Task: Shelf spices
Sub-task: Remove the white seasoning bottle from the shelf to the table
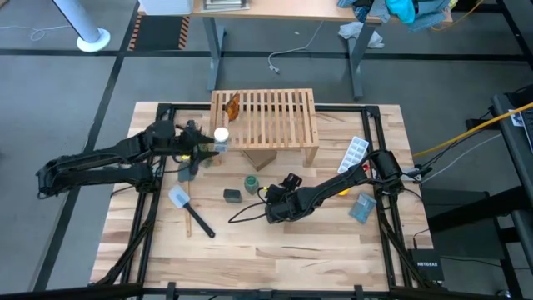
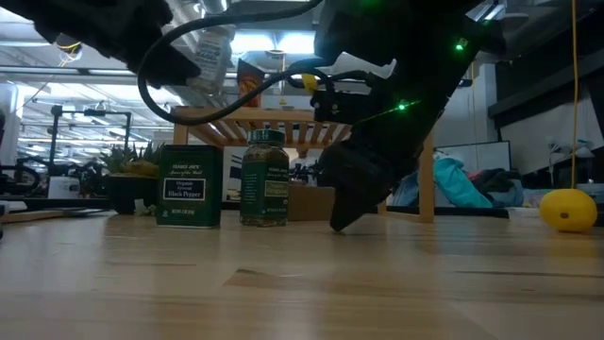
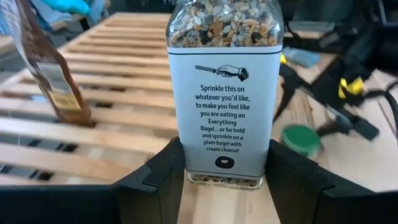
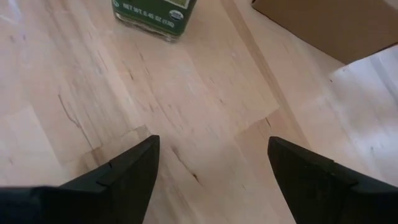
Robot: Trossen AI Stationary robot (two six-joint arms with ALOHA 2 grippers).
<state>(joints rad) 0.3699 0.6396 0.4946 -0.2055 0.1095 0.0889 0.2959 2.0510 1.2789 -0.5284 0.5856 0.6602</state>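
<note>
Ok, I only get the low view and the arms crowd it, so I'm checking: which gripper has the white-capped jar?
Observer: The left gripper is shut on the white-capped jar, by the shelf's left end.
Operator: Anything on the shelf already?
Observer: The amber bottle, leaning, near its far left corner.
Operator: And the right gripper?
Observer: The right gripper is open and empty, just off the green-lidded jar.
</note>
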